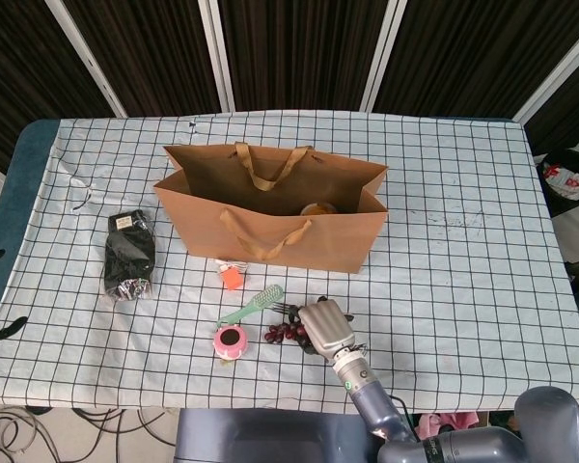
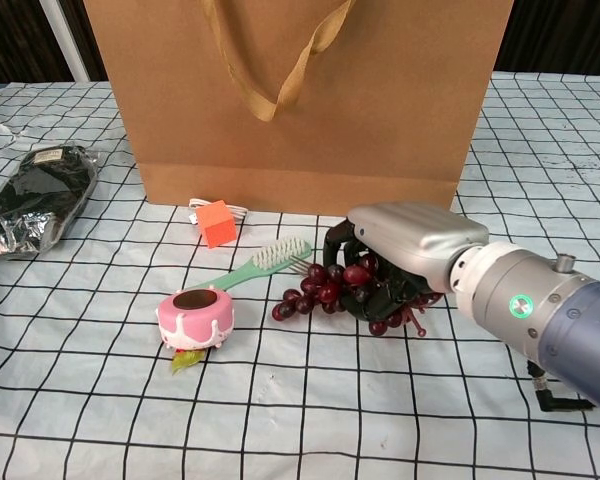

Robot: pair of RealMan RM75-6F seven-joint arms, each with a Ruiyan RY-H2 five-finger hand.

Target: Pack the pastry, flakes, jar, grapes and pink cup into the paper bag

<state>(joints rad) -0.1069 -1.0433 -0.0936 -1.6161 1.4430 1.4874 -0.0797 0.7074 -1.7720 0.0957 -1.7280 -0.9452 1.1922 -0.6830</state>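
Right hand [image 2: 400, 262] down on table, fingers curled round bunch of dark red grapes [image 2: 330, 285], gripping it, just in front of upright brown paper bag [image 1: 280, 227]. Pink frosted cup [image 2: 195, 318] nearby, beside green brush [image 2: 260, 265].

Head view looking steeply down from above robot's side of table [image 1: 482, 289], taking in whole checked cloth and dark panels beyond. Chest view sitting well above table, facing forward and down, close to items. Both views sharing bag [image 1: 270, 207] [image 2: 300, 100], grapes [image 1: 285, 333] [image 2: 320, 285], pink cup [image 1: 231, 341] [image 2: 195, 318], brush [image 1: 253, 306] [image 2: 255, 265], black packet [image 1: 130, 256] [image 2: 35, 205], right hand [image 1: 326, 328] [image 2: 405, 250]. Head view showing into bag's open top; chest view cutting off bag's top, showing only its front face.
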